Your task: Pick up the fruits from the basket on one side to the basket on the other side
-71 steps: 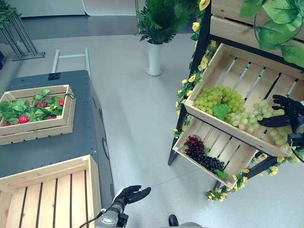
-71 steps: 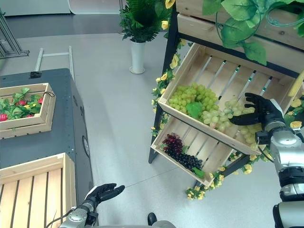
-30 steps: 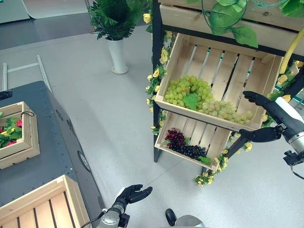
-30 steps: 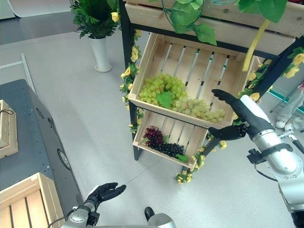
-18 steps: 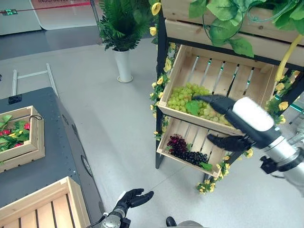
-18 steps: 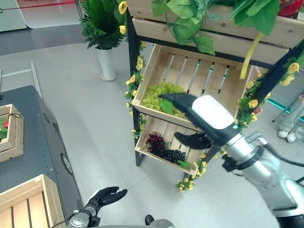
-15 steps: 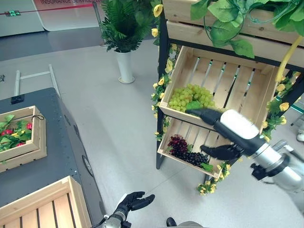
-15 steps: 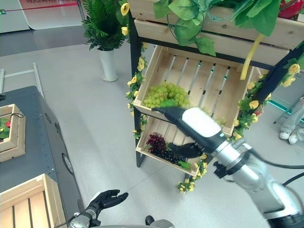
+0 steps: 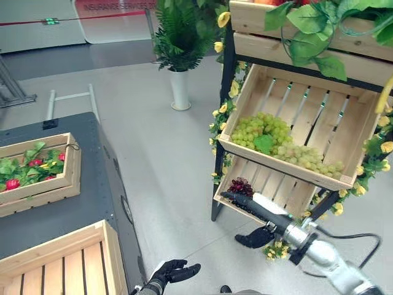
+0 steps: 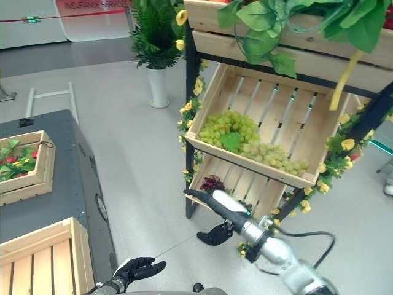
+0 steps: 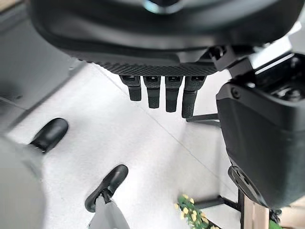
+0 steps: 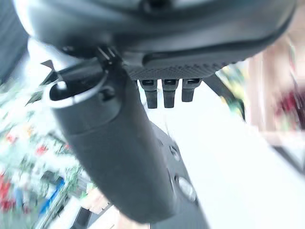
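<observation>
While spread wide with nothing gripped, right hand (image 9: 258, 215) low at 5 o'clock before the purple grapes (image 9: 241, 186), drawing back from the shelf; green grapes (image 9: 264, 132) at 2 o'clock, slack-fingered left hand (image 9: 172, 271) idle by the counter (image 9: 92, 178) and empty crate (image 9: 61, 264).

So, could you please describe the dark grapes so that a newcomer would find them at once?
Start at the wooden shelf stand trimmed with yellow flowers. The dark grapes lie in its lowest slatted crate, at the left end. The green grapes fill the crate above.
</observation>
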